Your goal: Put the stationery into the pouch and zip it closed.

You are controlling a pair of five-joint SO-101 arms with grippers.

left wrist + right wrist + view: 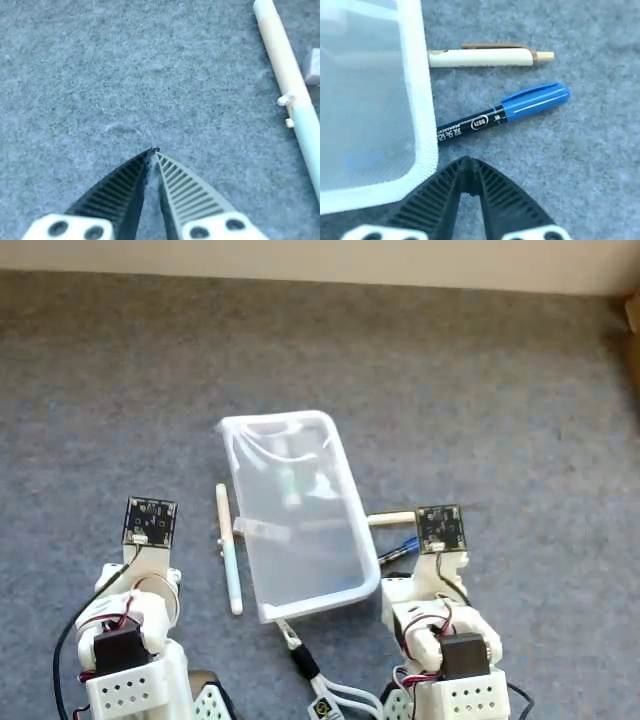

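The translucent white pouch (295,515) lies flat in the middle of the grey carpet, with a few pale items showing faintly inside it. A long pale pen (229,550) lies along its left side. On its right side a cream pen (392,519) and a blue-capped black marker (398,548) poke out from under its edge. My left gripper (153,150) is shut on nothing, over bare carpet beside the pale pen (290,90). My right gripper (468,162) is shut and empty, close to the marker (510,112), the cream pen (485,56) and the pouch's corner (420,125).
The pouch's zipper pull with a black and white strap (305,660) trails toward the near edge between the two arm bases. The left arm (140,620) and right arm (440,630) stand at the near side. Open carpet stretches beyond the pouch.
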